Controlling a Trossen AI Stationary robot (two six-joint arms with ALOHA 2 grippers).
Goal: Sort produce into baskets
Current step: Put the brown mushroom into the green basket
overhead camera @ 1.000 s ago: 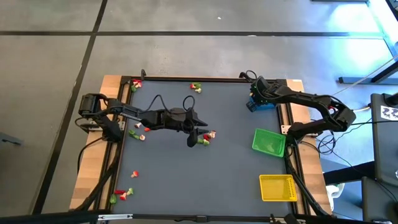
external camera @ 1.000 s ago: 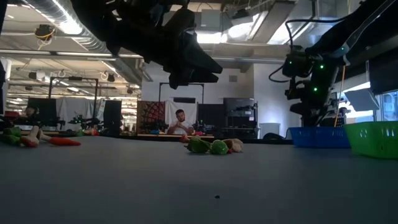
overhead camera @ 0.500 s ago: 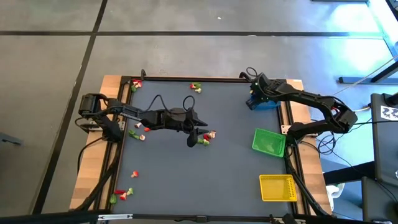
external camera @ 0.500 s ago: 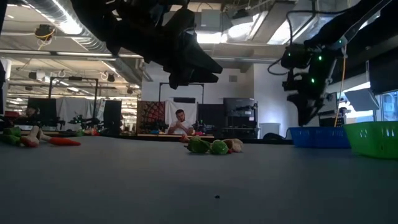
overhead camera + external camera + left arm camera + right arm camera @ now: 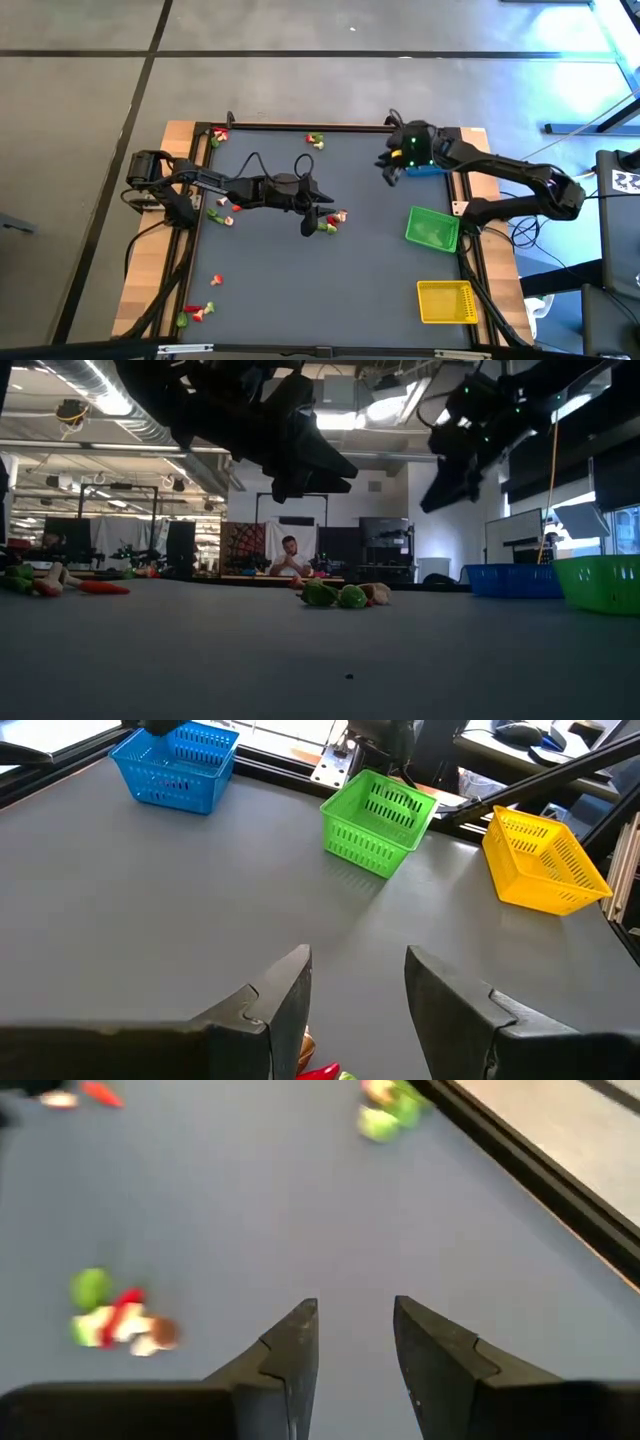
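- Grey counter [image 5: 330,260] carried three baskets along my right side: blue basket [image 5: 178,764], green basket [image 5: 432,228], yellow basket [image 5: 446,301].
- My left end effector [image 5: 312,222] hung open over mid-counter produce [image 5: 340,596].
- My right end effector [image 5: 388,170] hovered open beside the blue basket.

From where I stand, the small heap of produce [image 5: 329,222] near the middle of the table is half covered by the left gripper [image 5: 311,222], so the pieces under it cannot be counted. In the left wrist view that same heap [image 5: 318,1065] is cut off at the picture's edge. The blue basket [image 5: 424,167] is partly hidden under the right arm [image 5: 480,166]. Beyond the heap, low across the table, the green basket [image 5: 602,582] runs off the edge, and the far pieces [image 5: 118,1318] blur into blobs.
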